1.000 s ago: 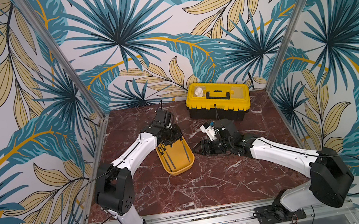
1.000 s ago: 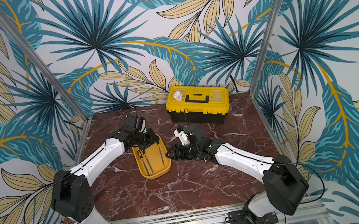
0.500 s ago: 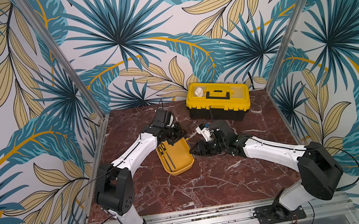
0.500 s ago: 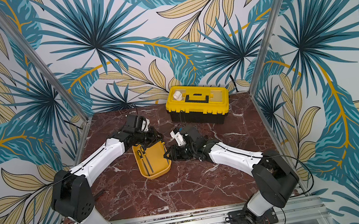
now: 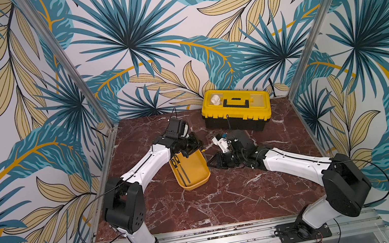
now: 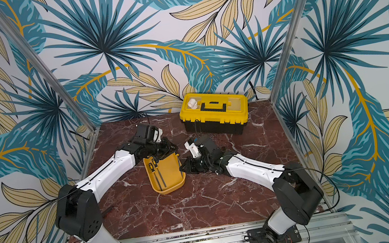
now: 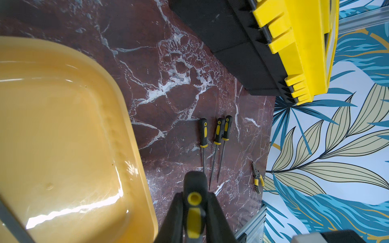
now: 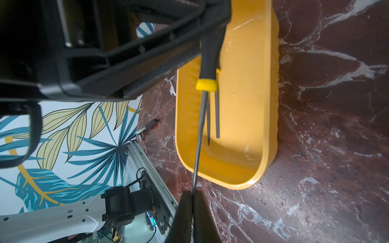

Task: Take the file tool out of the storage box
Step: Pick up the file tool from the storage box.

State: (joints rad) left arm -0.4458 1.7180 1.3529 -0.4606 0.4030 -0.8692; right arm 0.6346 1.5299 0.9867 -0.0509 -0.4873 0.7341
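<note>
While its black handle with the yellow collar sits clamped between the closed fingers of the left gripper (image 7: 194, 202), the slim steel file tool (image 8: 206, 84) has the tip of its thin shaft pinched in the shut right gripper (image 8: 191, 202). It spans the gap between the two arms, crossing one short end wall of the shallow yellow-orange plastic storage box (image 8: 269, 105) as the right wrist view shows it. Only that view gives the whole span, along with two more files (image 8: 216, 117) lying side by side on the box floor. The left wrist view sees the held handle end-on and, beyond it, three black-and-yellow files (image 7: 217, 134) and small yellow-handled pliers (image 7: 257, 183) on the dark red marble tabletop (image 7: 168, 63), near the black toolbox with the yellow lid (image 7: 294, 42). In both top views the held file is lost among the black gripper bodies, and the three loose files cannot be made out. There the box lies with the left gripper at its far end and the right gripper just beside its long side, well apart from the toolbox.
</note>
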